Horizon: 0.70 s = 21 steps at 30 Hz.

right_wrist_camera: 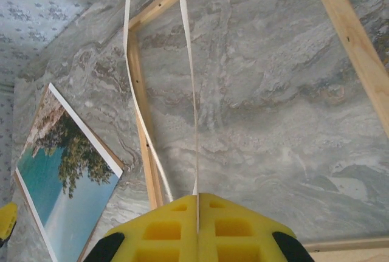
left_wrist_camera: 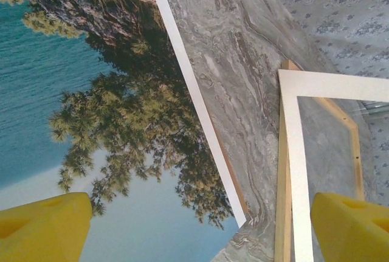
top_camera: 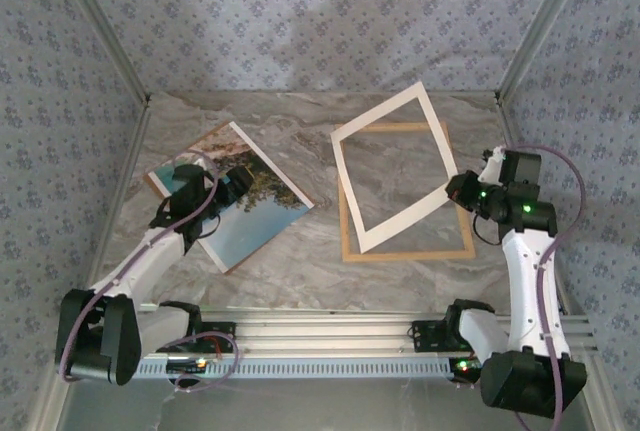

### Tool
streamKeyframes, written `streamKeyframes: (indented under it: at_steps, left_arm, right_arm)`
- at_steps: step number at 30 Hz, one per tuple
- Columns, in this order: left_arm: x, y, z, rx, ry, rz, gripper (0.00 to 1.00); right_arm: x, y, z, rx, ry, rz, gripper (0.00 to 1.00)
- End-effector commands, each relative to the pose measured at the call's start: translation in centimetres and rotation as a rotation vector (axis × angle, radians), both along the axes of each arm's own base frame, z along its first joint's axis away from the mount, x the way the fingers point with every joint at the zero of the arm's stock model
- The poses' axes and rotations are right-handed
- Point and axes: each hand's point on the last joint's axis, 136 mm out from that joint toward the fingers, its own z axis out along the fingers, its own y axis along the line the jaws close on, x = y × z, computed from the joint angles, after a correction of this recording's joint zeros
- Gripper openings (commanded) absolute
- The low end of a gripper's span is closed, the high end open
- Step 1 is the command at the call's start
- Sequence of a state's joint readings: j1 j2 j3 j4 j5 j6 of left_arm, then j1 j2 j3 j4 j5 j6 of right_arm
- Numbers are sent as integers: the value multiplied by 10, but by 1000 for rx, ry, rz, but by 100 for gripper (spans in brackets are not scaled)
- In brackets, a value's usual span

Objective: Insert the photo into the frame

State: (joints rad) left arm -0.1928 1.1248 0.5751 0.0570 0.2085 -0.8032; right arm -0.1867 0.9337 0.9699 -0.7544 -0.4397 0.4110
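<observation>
Right gripper (right_wrist_camera: pixel 197 204) clamps the white mat (left_wrist_camera: pixel 293 152) tilted over the frame (top_camera: pixel 410 254): square it up and lay it on, while the wide-open, empty left gripper (left_wrist_camera: pixel 197 228) hovers over the photo (top_camera: pixel 265 206) left of it.

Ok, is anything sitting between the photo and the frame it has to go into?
Yes. A white mat, pinched in the right tool, hangs tilted over the frame opening. Nothing else lies on the table between the photo and the frame. The open left tool is above the photo with nothing between.
</observation>
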Motion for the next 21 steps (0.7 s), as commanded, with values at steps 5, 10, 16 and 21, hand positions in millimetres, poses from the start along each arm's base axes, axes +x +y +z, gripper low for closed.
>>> streamKeyframes:
  at_steps: [5,10,16,21]
  left_arm:
    - [10,0,9,27,-44,-1,93]
    - [12,-1,4,30,-34,-4,93]
    - [14,-2,-1,30,-22,-6,93]
    - [16,-4,-4,25,-12,-12,93]
  right_arm:
    - [-5,-14,-16,19,35,-88,0]
    - [-5,-17,-31,43,60,-120,0]
    - [-12,-19,-51,33,106,-134,0]
    - [-15,-22,-65,27,131,-152,0]
